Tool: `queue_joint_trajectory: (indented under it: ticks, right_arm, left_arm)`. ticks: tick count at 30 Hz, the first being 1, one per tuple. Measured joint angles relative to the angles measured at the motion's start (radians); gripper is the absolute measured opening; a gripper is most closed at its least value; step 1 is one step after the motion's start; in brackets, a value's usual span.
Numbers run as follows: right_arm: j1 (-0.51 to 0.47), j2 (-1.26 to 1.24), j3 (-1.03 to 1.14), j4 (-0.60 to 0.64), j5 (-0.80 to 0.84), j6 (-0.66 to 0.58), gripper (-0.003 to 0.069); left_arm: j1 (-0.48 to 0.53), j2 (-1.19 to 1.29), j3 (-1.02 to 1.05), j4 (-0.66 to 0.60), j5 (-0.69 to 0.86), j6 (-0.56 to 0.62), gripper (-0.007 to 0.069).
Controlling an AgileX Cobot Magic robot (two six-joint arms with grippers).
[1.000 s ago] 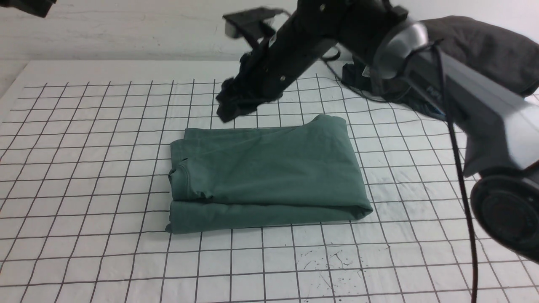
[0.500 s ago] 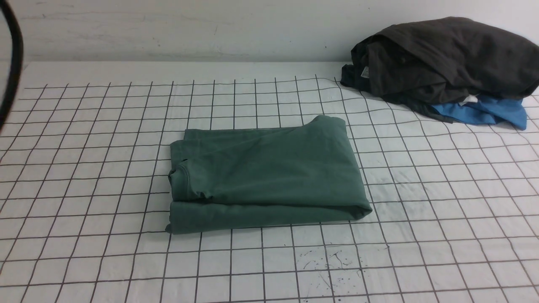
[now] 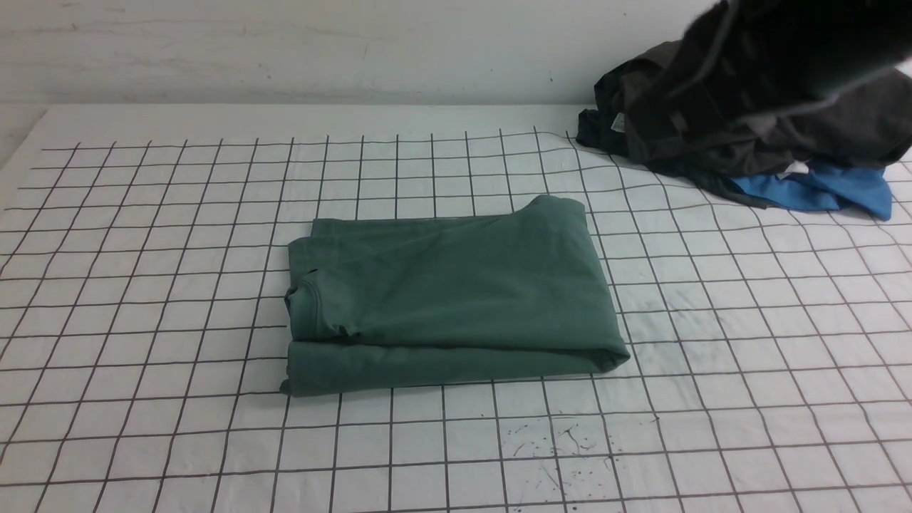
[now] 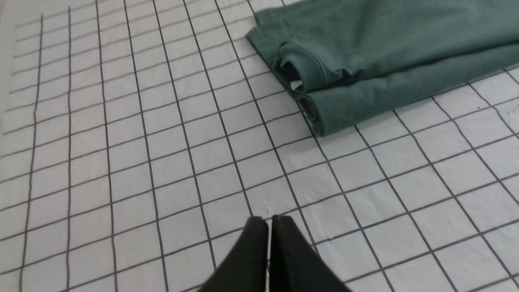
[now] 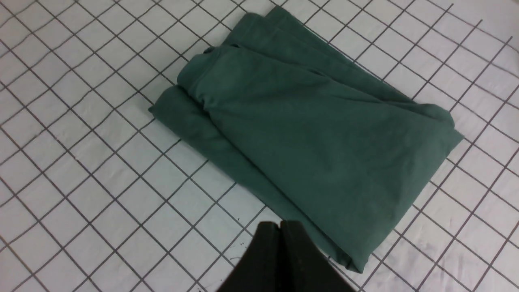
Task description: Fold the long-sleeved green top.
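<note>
White gridded surface (image 3: pixel 142 299), pale wall behind. Green top (image 3: pixel 449 296) lies folded into a rectangle mid-surface, collar end toward the robot's left, untouched by either arm. Far right: dark clothes heap (image 3: pixel 684 135) over a blue garment (image 3: pixel 826 191); the blurred black right tool (image 3: pixel 791 43) cuts off the heap's upper side. Half a second earlier that corner was unobstructed; top unchanged. Left tool (image 4: pixel 269 227): jaws pressed together, empty, above bare grid near the collar end. Right tool (image 5: pixel 279 229): jaws together, empty, above the top's near edge. Left tool not visible in front view.
</note>
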State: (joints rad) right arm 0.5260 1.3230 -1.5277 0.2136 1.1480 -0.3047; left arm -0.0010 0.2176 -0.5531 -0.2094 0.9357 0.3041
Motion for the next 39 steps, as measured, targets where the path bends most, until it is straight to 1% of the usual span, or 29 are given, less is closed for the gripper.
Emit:
queue_joint_trajectory:
  ticks: [4, 6, 9, 13, 15, 21, 31, 39]
  right_arm:
    - [0.000, -0.179, 0.220, 0.005, -0.189, 0.000, -0.0014]
    - [0.000, -0.252, 0.303, 0.005, -0.259, -0.001, -0.0014]
    - [0.000, -0.385, 0.408, 0.004, -0.338, -0.004, -0.0014]
    - [0.000, -0.525, 0.503, -0.010, -0.397, -0.004, -0.0014]
    - [0.000, -0.599, 0.536, -0.024, -0.407, -0.004, -0.0014]
    - [0.000, -0.685, 0.566, -0.023, -0.395, -0.004, -0.0014]
    - [0.000, -0.694, 0.577, -0.003, -0.318, -0.004, -0.0014]
    - [0.000, -0.694, 0.577, 0.007, -0.310, -0.004, -0.0014]
  left_arm:
    - [0.000, -0.129, 0.064, -0.001, -0.035, 0.000, -0.0005]
    - [0.000, -0.165, 0.070, -0.001, -0.037, 0.000, -0.0005]
    - [0.000, -0.194, 0.073, -0.001, -0.037, 0.000, -0.0005]
    - [0.000, -0.199, 0.073, -0.002, -0.037, 0.000, -0.0005]
    - [0.000, -0.199, 0.073, -0.002, -0.037, 0.000, -0.0005]
    - [0.000, -0.199, 0.073, -0.002, -0.036, 0.000, -0.0005]
    - [0.000, -0.199, 0.073, -0.002, -0.036, 0.000, -0.0005]
    - [0.000, -0.199, 0.073, -0.004, -0.036, 0.000, -0.0005]
